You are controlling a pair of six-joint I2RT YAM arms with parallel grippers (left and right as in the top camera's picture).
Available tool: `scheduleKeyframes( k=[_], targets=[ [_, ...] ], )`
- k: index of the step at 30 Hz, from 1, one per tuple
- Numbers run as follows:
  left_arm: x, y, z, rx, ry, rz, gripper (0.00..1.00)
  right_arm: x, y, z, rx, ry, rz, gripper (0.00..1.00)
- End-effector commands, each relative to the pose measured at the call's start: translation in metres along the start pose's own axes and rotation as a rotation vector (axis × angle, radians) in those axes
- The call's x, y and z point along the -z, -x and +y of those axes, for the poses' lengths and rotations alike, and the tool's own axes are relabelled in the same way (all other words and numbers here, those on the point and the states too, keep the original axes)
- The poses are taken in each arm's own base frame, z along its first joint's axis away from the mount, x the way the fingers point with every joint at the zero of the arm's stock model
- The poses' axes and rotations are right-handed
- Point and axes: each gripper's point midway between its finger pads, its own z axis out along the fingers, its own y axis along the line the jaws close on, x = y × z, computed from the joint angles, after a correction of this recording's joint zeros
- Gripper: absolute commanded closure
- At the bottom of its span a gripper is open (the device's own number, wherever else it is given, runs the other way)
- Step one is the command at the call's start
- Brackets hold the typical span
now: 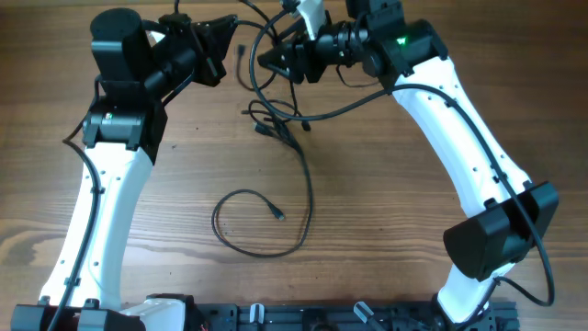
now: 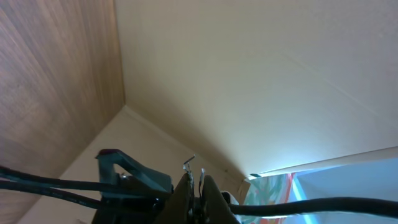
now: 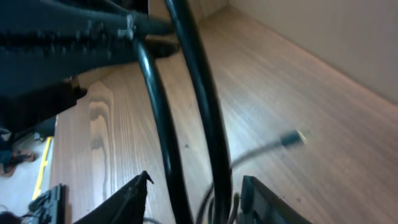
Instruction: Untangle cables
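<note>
The cables are thin black cords. Their tangle (image 1: pixel 274 124) lies on the wooden table, and one strand runs down into a loose loop (image 1: pixel 262 248) that ends in a small plug (image 1: pixel 277 216). Another strand rises in an arc between the two grippers. My left gripper (image 1: pixel 223 48) points right at the back of the table. In the left wrist view its jaws (image 2: pixel 196 177) are shut on a cable (image 2: pixel 323 202) that runs out to both sides. My right gripper (image 1: pixel 268 61) faces it. In the right wrist view its jaws (image 3: pixel 196 177) are open with two cable strands (image 3: pixel 205 112) passing between the fingers.
A plug end (image 3: pixel 291 138) hangs in the air beyond the right fingers. Both white arms stretch from the front edge to the back. The left wrist camera faces a beige wall (image 2: pixel 249 74). A black rail (image 1: pixel 303 317) runs along the table's front edge.
</note>
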Motion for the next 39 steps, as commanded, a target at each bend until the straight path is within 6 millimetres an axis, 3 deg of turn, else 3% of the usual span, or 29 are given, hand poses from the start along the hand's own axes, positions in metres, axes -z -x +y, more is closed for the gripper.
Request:
scheduleKeyframes(
  k=[1, 4, 5, 8, 12, 13, 14, 16, 18, 19, 24, 29, 33, 36, 39],
  targets=[
    [0.001, -0.011, -0.004, -0.001, -0.005, 0.039, 0.96, -0.008, 0.001, -0.003, -0.014, 0.017, -0.013, 0.52],
    [0.002, -0.014, -0.003, -0.002, 0.001, 0.055, 0.96, -0.009, 0.003, -0.005, -0.004, 0.014, -0.023, 0.53],
    [0.002, -0.014, -0.003, -0.002, 0.002, 0.057, 0.96, -0.009, 0.003, -0.006, -0.007, 0.007, -0.023, 0.57],
    [0.002, -0.013, -0.002, -0.014, 0.004, 0.053, 0.96, -0.009, -0.001, -0.029, -0.113, -0.12, -0.01, 0.96],
    [0.002, 0.01, 0.009, -0.08, 0.037, -0.065, 0.87, 0.0, -0.001, -0.043, -0.196, -0.182, -0.022, 0.96],
    [0.003, 0.017, 0.013, -0.102, 0.054, -0.099, 0.8, 0.003, 0.0, -0.044, -0.218, -0.185, -0.025, 0.96],
    [0.005, 0.026, 0.022, -0.125, 0.087, -0.146, 0.63, 0.006, -0.001, -0.045, -0.239, -0.189, -0.024, 0.96],
    [0.01, 0.047, 0.04, -0.171, 0.167, -0.248, 0.42, 0.012, -0.003, -0.045, -0.288, -0.205, -0.018, 0.96],
    [0.019, 0.073, 0.063, -0.276, 0.282, -0.362, 0.09, 0.024, -0.009, -0.055, -0.381, -0.315, 0.01, 0.96],
    [0.023, 0.081, 0.072, -0.317, 0.332, -0.394, 0.02, 0.031, -0.011, -0.059, -0.411, -0.368, 0.028, 0.96],
    [0.025, 0.099, 0.103, -0.588, 0.527, -0.36, 0.0, 0.065, -0.017, -0.053, -0.451, -0.526, 0.121, 0.96],
    [0.024, 0.105, 0.117, -0.624, 0.589, -0.337, 0.0, 0.047, -0.057, -0.047, -0.436, -0.562, 0.285, 0.96],
    [0.024, 0.105, 0.117, -0.664, 0.597, -0.326, 0.0, 0.027, -0.084, -0.05, -0.412, -0.601, 0.397, 0.96],
    [0.025, 0.105, 0.118, -0.667, 0.603, -0.324, 0.0, 0.032, -0.09, -0.058, -0.4, -0.668, 0.419, 0.96],
    [0.025, 0.105, 0.118, -0.715, 0.612, -0.309, 0.0, 0.047, -0.077, -0.061, -0.397, -0.695, 0.381, 0.96]
  ],
)
